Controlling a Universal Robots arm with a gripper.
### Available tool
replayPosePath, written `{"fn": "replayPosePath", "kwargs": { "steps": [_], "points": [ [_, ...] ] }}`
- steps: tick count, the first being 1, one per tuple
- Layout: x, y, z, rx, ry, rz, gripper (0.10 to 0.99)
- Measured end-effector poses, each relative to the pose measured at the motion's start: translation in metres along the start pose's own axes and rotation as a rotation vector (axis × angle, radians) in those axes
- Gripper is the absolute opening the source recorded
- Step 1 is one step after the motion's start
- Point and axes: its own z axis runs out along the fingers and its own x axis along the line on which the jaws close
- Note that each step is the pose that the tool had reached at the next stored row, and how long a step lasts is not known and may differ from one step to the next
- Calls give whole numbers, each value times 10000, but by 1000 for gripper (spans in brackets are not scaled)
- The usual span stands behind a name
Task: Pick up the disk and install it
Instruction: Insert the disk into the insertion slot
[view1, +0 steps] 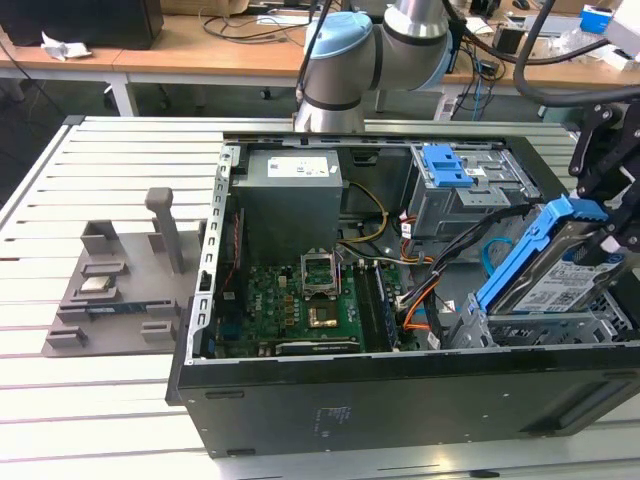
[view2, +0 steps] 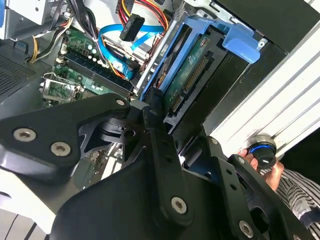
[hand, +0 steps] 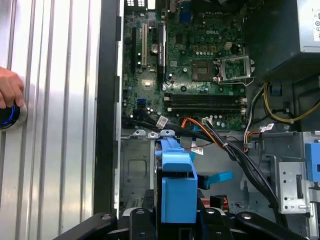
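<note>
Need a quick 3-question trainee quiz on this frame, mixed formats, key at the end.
1. True or false: the disk lies flat on the slatted table outside the computer case.
2. In the exterior view, the disk is: A) tilted over the bay at the case's right end; B) standing on the motherboard; C) on the grey fixture.
3. What rests on the round knob in the first wrist view?

Key:
1. False; it is tilted over the case, in the gripper.
2. A.
3. A person's hand.
</note>
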Motion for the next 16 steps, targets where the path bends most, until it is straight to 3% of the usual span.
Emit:
{"fn": "replayPosePath", "kwargs": {
  "steps": [5, 9, 11, 15, 16],
  "points": [
    [2, -15, 126, 0, 0, 1, 369],
    [3, -17, 132, 4, 1, 0, 369],
    [3, -17, 133, -1, -1, -1, 443],
    [3, -17, 133, 0, 0, 0, 443],
    [3, -17, 133, 0, 0, -1, 365]
  ]
}}
